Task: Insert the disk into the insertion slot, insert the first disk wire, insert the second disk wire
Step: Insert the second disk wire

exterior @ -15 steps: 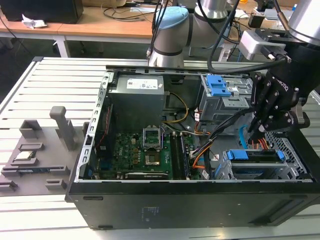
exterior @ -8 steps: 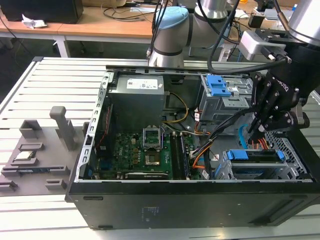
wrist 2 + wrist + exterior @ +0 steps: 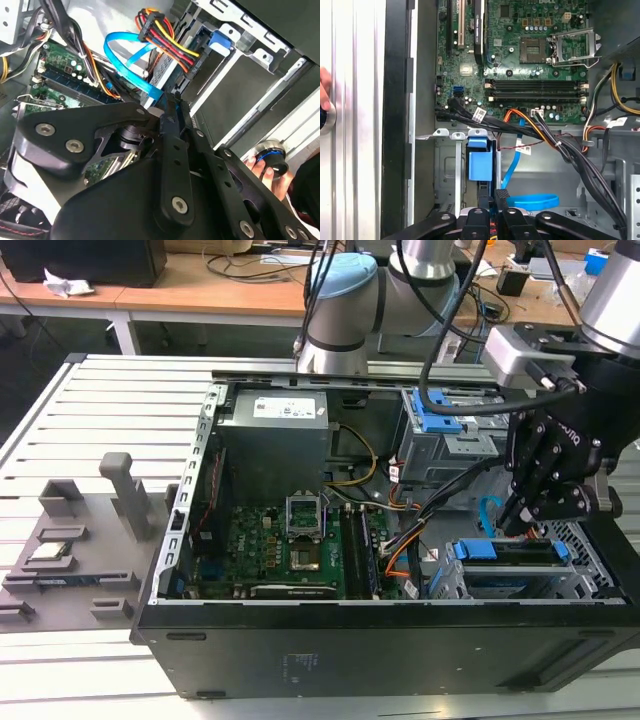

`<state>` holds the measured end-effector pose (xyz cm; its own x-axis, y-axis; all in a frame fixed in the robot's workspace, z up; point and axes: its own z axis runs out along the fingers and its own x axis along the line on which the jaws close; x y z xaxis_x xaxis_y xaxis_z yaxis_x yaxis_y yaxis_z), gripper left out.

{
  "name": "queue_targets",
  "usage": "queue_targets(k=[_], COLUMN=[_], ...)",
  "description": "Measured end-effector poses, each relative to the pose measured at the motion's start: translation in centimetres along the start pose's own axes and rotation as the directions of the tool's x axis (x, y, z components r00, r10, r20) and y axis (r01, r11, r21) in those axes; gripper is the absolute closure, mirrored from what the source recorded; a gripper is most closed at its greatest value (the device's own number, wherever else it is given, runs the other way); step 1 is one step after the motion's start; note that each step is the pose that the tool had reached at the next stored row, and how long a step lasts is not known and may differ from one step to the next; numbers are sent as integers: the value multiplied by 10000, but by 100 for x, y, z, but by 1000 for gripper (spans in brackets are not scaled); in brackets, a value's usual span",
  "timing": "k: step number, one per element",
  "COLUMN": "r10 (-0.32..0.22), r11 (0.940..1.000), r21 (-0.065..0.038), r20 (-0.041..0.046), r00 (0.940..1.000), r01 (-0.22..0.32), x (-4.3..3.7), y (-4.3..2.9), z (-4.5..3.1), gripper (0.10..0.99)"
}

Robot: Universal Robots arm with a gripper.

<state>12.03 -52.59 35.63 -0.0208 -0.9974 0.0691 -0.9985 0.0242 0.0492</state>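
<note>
Second wrist view: end effector (image 3: 172, 107) fingers together, their tips hiding the second disk wire's (image 3: 125, 52) plug.

A wooden desk (image 3: 200, 290) stands behind the grey slatted worktable (image 3: 110, 410).

The exterior view looks down from well off, above the open computer case (image 3: 380, 540). Both wrist views look from close inside it, sharing the motherboard (image 3: 520, 55) and looped light-blue cable (image 3: 125, 55).

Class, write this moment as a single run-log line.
disk: seated in insertion slot | gripper: shut, at disk's rear edge | second disk wire: looped beside gripper
</note>
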Motion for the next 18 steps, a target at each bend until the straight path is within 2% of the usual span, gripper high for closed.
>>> queue_targets(k=[4,9,18], r10=[4,4,5], r11=[10000,10000,10000], r21=[1,1,2], r20=[-74,-72,-95], r00=[10000,10000,10000], r01=[-4,-4,-5], x=[-4,-7,-10], y=[-57,-92,-101], z=[71,95,168], gripper=[925,925,925])
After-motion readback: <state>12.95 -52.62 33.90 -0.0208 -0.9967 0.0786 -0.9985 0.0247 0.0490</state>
